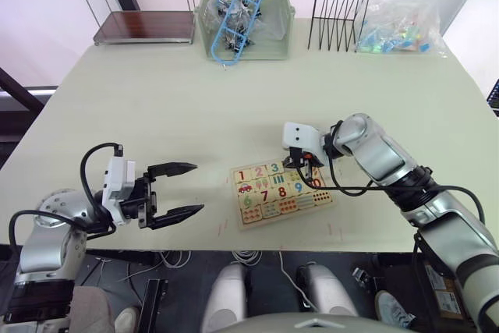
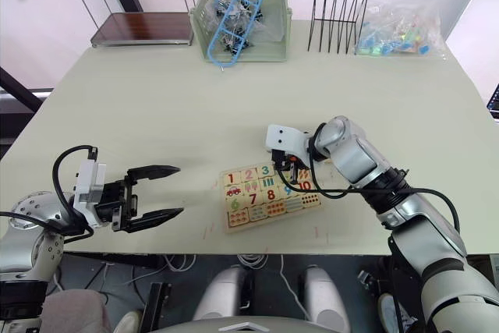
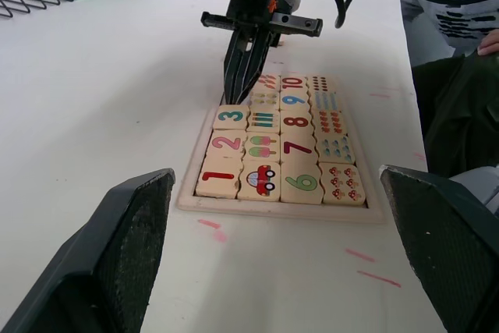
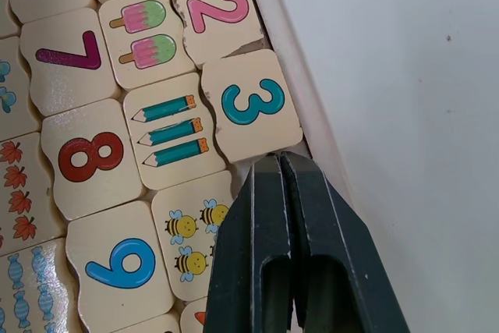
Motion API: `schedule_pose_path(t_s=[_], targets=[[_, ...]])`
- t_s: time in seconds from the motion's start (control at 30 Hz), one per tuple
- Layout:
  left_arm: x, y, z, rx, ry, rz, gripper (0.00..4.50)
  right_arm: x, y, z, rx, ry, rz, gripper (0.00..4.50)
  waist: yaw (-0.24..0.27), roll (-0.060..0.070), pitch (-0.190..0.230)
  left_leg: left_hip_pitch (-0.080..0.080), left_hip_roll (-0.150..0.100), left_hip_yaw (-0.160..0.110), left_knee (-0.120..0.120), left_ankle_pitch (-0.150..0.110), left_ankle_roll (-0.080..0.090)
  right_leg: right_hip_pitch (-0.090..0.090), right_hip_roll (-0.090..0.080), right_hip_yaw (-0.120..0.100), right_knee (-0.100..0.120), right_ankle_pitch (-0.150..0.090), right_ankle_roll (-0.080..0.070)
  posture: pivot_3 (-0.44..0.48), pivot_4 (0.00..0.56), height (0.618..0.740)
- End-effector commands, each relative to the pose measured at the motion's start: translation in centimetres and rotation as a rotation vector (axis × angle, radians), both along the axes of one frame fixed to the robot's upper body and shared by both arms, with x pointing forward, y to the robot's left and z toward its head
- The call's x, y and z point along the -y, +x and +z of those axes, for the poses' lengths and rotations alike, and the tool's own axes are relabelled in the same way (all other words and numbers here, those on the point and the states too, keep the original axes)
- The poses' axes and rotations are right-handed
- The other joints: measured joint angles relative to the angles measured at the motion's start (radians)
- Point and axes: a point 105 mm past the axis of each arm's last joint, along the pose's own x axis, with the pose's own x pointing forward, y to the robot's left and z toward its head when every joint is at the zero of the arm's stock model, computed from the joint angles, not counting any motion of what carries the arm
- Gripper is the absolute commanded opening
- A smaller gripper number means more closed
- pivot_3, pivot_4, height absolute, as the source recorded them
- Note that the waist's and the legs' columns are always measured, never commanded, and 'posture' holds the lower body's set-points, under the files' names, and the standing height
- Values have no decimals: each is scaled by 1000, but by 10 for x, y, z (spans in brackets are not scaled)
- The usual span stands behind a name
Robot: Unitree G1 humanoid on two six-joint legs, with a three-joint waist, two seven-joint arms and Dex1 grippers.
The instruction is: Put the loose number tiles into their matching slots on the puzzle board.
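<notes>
Right wrist view shows the right gripper, its two black fingers pressed together with nothing visible between them, the tips planted in the flat pale wooden puzzle board just beside the small wooden tile printed with a teal 3. That tile sits in the row along the board's raised rim, next to the tile with a pink 2; the tile with a red 1 lies at the row's end in the left wrist view. Whether a tile lies under the fingertips cannot be told. The board rests on the pale cream table near its front edge. The left gripper hovers over the table to the board's left, its fingers spread wide and holding nothing. At the far edge stand a green plastic bin and a black wire rack.
</notes>
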Motion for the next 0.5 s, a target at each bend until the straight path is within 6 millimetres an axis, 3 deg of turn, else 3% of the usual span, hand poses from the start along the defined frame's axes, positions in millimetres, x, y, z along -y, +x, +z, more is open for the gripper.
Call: schedule_pose_path(t_s=[0.03,0.23,0.5], targets=[[0,0,3,26,5,-9,4500,1,-3,2,10,1,12,43,0,0,0,0,0,0,0,0,0,0,0,0,0,0,0,0,150,740],[-1,3,2,16,-27,34,4500,8,-4,9,15,43,-5,43,3,0,0,0,0,0,0,0,0,0,0,0,0,0,0,0,150,740],[-9,7,0,4,-61,134,4500,19,-11,32,47,253,-64,43,1,0,0,-1,0,-1,0,0,0,0,0,-1,0,0,0,0,150,740]])
